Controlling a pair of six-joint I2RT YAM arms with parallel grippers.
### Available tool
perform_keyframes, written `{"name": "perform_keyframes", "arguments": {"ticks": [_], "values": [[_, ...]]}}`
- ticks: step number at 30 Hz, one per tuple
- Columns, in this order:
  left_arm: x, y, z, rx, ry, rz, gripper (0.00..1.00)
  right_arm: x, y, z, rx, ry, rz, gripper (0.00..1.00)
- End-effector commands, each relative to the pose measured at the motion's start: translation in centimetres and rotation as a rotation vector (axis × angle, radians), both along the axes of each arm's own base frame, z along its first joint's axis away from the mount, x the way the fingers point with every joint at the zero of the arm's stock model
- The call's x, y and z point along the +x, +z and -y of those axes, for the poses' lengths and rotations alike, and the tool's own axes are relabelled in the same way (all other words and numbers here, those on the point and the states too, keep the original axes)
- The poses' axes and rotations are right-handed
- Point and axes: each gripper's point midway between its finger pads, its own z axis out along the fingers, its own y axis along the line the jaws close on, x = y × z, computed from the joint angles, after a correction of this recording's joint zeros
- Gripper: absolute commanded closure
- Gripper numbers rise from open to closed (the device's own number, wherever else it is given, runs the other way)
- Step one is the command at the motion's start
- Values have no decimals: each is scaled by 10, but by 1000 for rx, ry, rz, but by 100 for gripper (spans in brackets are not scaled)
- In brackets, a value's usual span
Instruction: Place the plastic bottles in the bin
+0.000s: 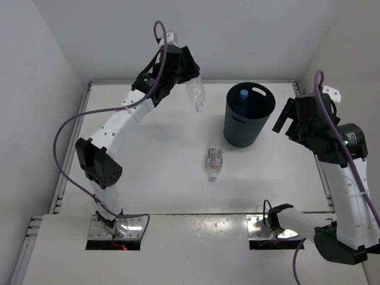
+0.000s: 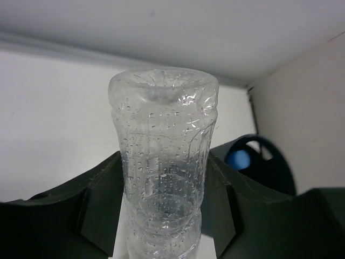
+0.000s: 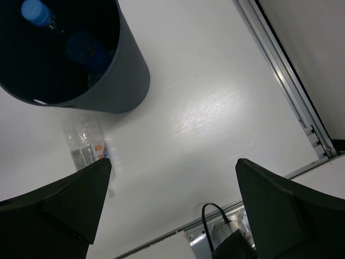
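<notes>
The left hand (image 1: 190, 80) is clamped on a clear bottle (image 1: 196, 95), held above the far side of the counter (image 1: 160, 178), left of the bin (image 1: 240, 130) and apart from it. A labelled bottle (image 1: 215, 160) lies on the counter near the bin's front, apart from both hands. A blue-capped bottle (image 1: 243, 94) sits inside the bin. The right hand (image 3: 173, 172) hovers just right of the bin, its fingers spread and holding nothing.
</notes>
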Motion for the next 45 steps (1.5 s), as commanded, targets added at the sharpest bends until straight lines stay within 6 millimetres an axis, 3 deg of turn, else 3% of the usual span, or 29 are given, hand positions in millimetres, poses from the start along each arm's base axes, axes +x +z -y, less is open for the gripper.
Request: {"name": "perform_keyframes", "arguments": {"ticks": [1, 2, 5, 8, 13, 14, 18, 24, 28, 33, 34, 36, 37, 39, 41, 42, 45], "values": [[-17, 65, 20, -27, -36, 176, 48, -15, 12, 17, -18, -95, 32, 0], [-24, 93, 36, -71, -61, 270, 48, -15, 12, 17, -18, -95, 33, 0], [-37, 136, 61, -114, -120, 438, 47, -19, 15, 18, -5, -101, 53, 0], [-40, 143, 90, -106, -161, 528, 47, -24, 18, 17, 16, -101, 75, 0], [-31, 137, 121, -104, -173, 588, 47, -33, 43, 20, 41, -96, 166, 0], [-37, 135, 139, -112, -197, 613, 47, -34, 47, 20, 45, -96, 178, 0], [-41, 121, 168, -60, -207, 663, 44, -39, 50, 18, 68, -78, 195, 0], [-44, 101, 194, -9, -233, 689, 40, -43, 46, 15, 82, -62, 190, 0], [-43, 77, 202, 23, -241, 664, 40, -43, 49, 15, 91, -68, 202, 0], [-48, 54, 202, 73, -257, 622, 24, -45, 46, 14, 98, -60, 198, 0], [-54, 65, 198, 84, -275, 648, 18, -45, 42, 13, 101, -65, 188, 0], [-58, 58, 196, 87, -289, 645, 1, -46, 36, 13, 104, -72, 176, 0], [-62, 68, 192, 68, -281, 666, 1, -46, 36, 13, 104, -72, 176, 0], [-62, 63, 190, 86, -285, 662, 1, -45, 33, 13, 100, -72, 164, 0], [-67, 78, 184, 59, -278, 675, 1, -43, 31, 12, 98, -73, 156, 0], [-66, 73, 184, 67, -272, 665, 1, -43, 31, 12, 98, -73, 156, 0], [-70, 105, 162, 26, -194, 698, 1, -40, 32, 12, 97, -73, 153, 0]]}}
